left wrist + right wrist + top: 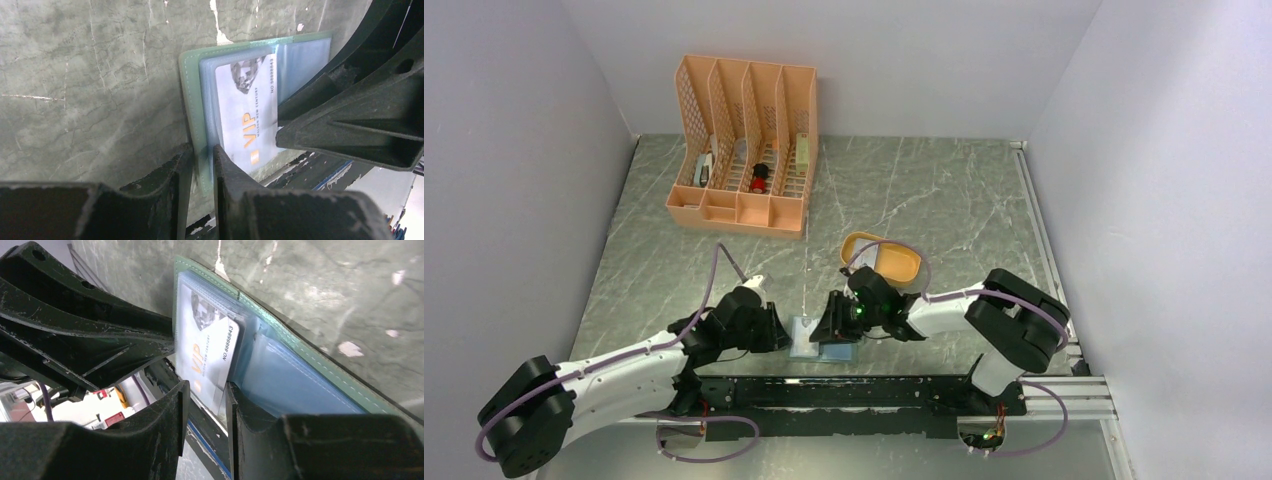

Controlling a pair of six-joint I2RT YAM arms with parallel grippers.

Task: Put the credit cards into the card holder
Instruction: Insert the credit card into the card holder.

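While the grey-green marbled table [944,200] fills the overhead view, the left arm [614,375] and the right arm [984,310] reach in from 7 and 4 o'clock. They meet at the near edge, at 6 o'clock.

A peach lattice organizer [744,130] stands far back at 11 o'clock, with a few small items in its slots. A mustard-yellow oval tray [894,262] sits near the middle of the table, just behind the right wrist.

The left gripper [776,330] lies at 9 o'clock of the card holder [806,342]. The right gripper [839,322] hangs over the holder's 2 o'clock side.

The card holder lies open and flat at the table's near edge, sage-green cover down and pale bluish clear sleeves facing up.

A pale grey-white credit card [247,115] with gold "VIP" lettering lies against the top sleeve, on the half nearer the left gripper. Whether it is fully inside the sleeve I cannot tell.

The left fingers [170,185] stand only narrowly apart, with the holder's green border running into the gap between them. I cannot tell whether they clamp that border or merely straddle it.

The right fingers [165,415] are parted a little. The card's near end shows in the gap, reaching right up to the fingers; I cannot tell whether they pinch it.
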